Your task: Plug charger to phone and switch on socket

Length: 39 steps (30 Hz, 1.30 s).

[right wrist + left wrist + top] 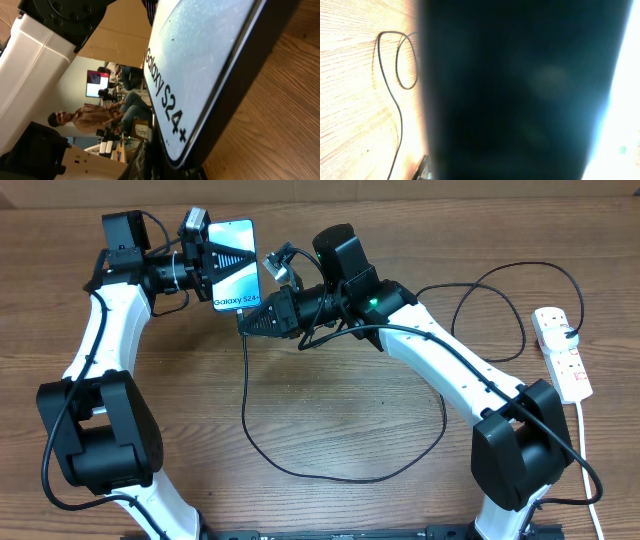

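Observation:
My left gripper (pixel 210 258) is shut on the phone (pixel 235 260) and holds it up off the table at the back left, screen up. The phone's dark back fills the left wrist view (pixel 520 90) and hides the fingers. My right gripper (pixel 248 318) is at the phone's bottom edge, where the "Galaxy S24+" band shows (pixel 200 65). It is shut on the tip end of the charger; the connector's small silver tip shows just past the fingers. The black cable (pixel 247 400) hangs from it, loops over the table and runs to the socket (pixel 562 355) at the far right, its black plug (pixel 570 333) in the strip.
The socket's white lead (pixel 583 440) runs down the right edge of the wooden table (pixel 330 410). Cable loops lie on the wood in the left wrist view (pixel 399 107). Both arm bases stand at the front.

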Available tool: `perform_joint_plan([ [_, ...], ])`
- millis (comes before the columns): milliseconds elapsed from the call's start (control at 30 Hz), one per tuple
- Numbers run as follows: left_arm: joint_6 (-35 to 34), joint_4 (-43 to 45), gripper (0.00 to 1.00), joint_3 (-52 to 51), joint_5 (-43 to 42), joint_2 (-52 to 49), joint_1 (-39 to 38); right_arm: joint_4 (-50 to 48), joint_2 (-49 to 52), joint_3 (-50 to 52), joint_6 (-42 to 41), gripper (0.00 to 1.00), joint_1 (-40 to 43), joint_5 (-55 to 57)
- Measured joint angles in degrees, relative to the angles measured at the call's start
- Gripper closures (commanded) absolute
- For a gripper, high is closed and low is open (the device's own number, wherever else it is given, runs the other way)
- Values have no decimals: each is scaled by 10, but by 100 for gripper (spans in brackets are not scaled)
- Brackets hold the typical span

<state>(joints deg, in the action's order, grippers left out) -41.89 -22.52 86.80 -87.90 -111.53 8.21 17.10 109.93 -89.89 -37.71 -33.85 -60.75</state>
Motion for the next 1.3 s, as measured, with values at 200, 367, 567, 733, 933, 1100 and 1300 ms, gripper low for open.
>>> perform_joint_plan([
  [200, -3, -1, 96, 0, 0, 0, 0, 0, 0, 0, -2, 96, 0, -3],
  [367, -12, -1, 96, 0, 0, 0, 0, 0, 0, 0, -2, 96, 0, -3],
  [567, -17, -2, 96, 0, 0, 0, -3, -5, 0, 0, -9, 96, 0, -2],
  [733, -20, -1, 96, 0, 0, 0, -7, -6, 0, 0, -11, 96, 0, -3],
  [933, -21, -1, 96, 0, 0, 0, -7, -6, 0, 0, -17, 96, 0, -3],
  [1100, -21, -1, 96, 0, 0, 0, -7, -6, 0, 0, -24, 96, 0, -4],
  [1300, -21, -1, 96, 0, 0, 0, -7, 1, 0, 0, -26, 96, 0, -3],
])
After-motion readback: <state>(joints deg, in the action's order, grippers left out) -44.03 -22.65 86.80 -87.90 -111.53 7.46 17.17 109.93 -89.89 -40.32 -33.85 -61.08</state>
